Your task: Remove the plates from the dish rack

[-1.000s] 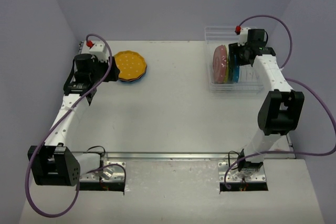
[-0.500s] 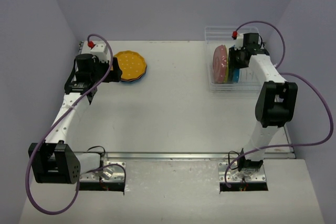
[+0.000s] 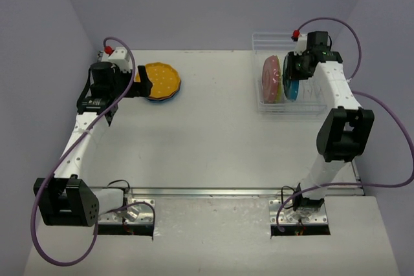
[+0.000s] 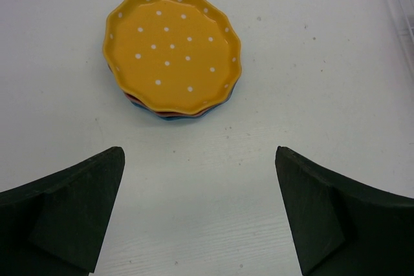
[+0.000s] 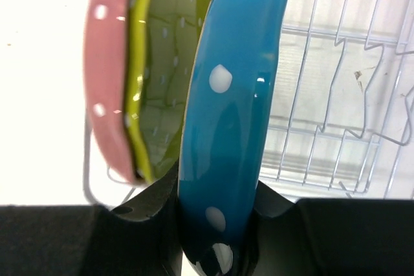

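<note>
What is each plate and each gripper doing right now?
Blue plate: upright, gripped.
Pink plate: upright in the dish rack.
Green plate: upright beside the pink plate.
Orange plate: flat, topping a stack.
Left gripper: open, holding nothing.
Right gripper: shut on the blue plate.

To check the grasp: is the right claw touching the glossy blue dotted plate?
Touching. Right wrist view: the right claw clamps both faces of the glossy blue dotted plate.

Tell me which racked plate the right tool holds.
The blue plate, pinched at its edge by the right tool; the pink plate and the yellow-green plate beside it stand free.
</note>
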